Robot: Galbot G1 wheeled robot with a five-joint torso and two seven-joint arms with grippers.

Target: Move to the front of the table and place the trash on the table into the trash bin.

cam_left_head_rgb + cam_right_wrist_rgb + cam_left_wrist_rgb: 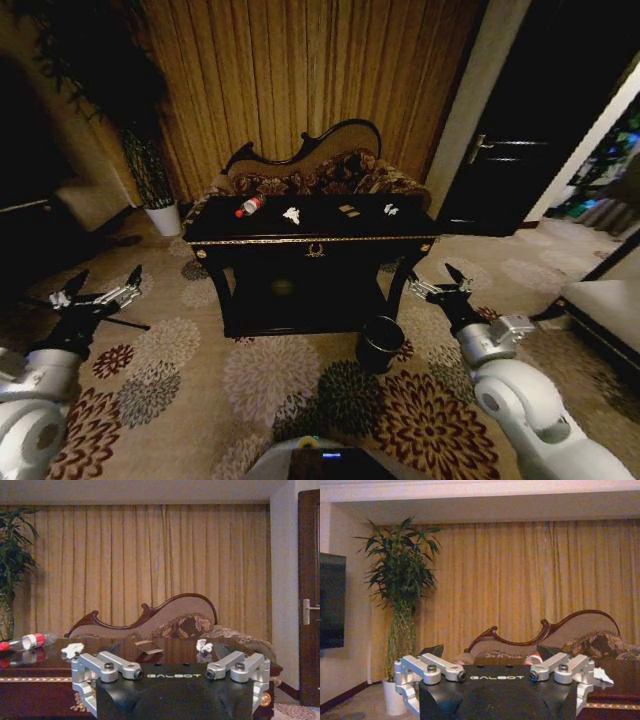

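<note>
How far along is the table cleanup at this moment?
Done: the robot faces the table. In hand: nothing; left claw and right claw are open, held above table height, short of its front. Left: bottle, crumpled paper and wrappers lie on top; none visibly in the trash bin.

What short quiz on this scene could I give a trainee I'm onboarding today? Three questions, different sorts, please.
1. True or false: the bottle lies on the floor.
2. Where does the bin stand? A) on the table B) on the carpet by the table's front right leg C) beside the plant pot
3. Fill in: the jaws of the left gripper and right gripper are both ____.

Key: 1 false, it lies on the table; 2 B; 3 open.
</note>
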